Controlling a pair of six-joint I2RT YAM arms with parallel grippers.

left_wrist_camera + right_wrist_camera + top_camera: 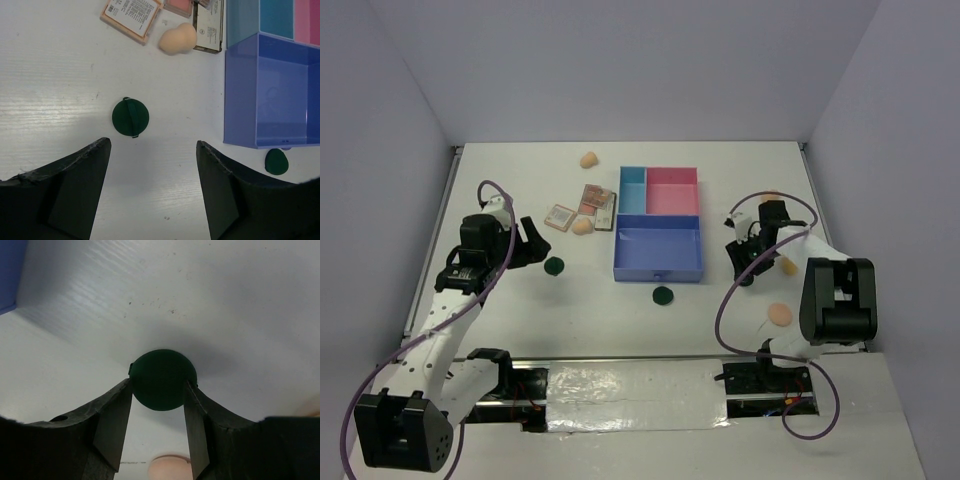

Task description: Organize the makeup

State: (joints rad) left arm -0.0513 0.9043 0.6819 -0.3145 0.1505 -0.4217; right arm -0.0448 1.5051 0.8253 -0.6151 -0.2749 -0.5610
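My left gripper (532, 243) is open and empty, just left of a dark green disc (554, 266) lying on the table. In the left wrist view the disc (130, 117) sits just ahead of the open gripper (152, 145). My right gripper (741, 264) stands right of the tray. In the right wrist view it (159, 384) is shut on another dark green disc (162, 380), held above the table. A third green disc (663, 295) lies in front of the tray. Two palettes (560, 217) (597, 200) and a peach sponge (583, 226) lie left of the tray.
The blue-and-pink compartment tray (658, 268) stands mid-table, and its blue wall (240, 90) shows at the right of the left wrist view. Another sponge (588, 159) lies at the back. Peach puffs (779, 315) (787, 265) lie by the right arm.
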